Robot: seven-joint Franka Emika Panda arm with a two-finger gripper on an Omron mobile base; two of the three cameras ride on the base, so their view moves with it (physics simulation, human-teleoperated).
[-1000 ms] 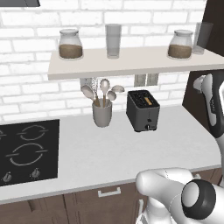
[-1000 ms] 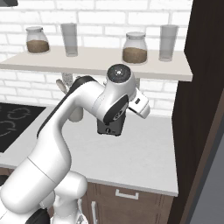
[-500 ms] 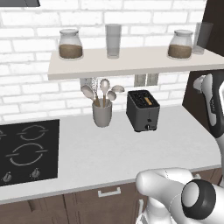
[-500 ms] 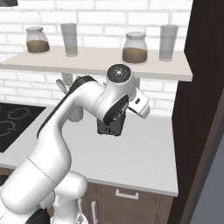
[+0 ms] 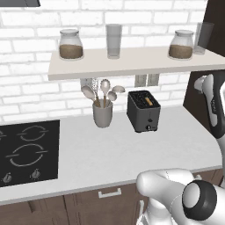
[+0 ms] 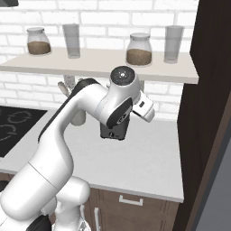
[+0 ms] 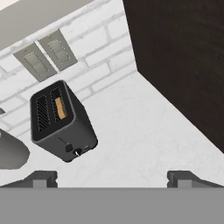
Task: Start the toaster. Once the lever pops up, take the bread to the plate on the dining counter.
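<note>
The toaster [image 5: 143, 111] is a dark grey box with a black top, standing on the white worktop near the brick wall. The bread [image 5: 150, 102] sits down in its right slot, only its tan top edge showing. In the hand view the toaster [image 7: 61, 122] lies at the middle left, the bread [image 7: 60, 108] in one slot and the small round knob low on its front. My gripper [image 7: 113, 179] hangs open above bare worktop, right of the toaster and well apart from it, with nothing between its fingertips [image 7: 43, 177]. In the right base view my arm covers most of the toaster [image 6: 113, 131]. The plate and the dining counter are out of view.
A grey utensil cup [image 5: 103, 115] with spoons stands left of the toaster, and a black hob [image 5: 26, 151] lies further left. A shelf [image 5: 132, 61] with jars and glasses hangs above. A dark tall cabinet [image 6: 207, 113] bounds the worktop on the right.
</note>
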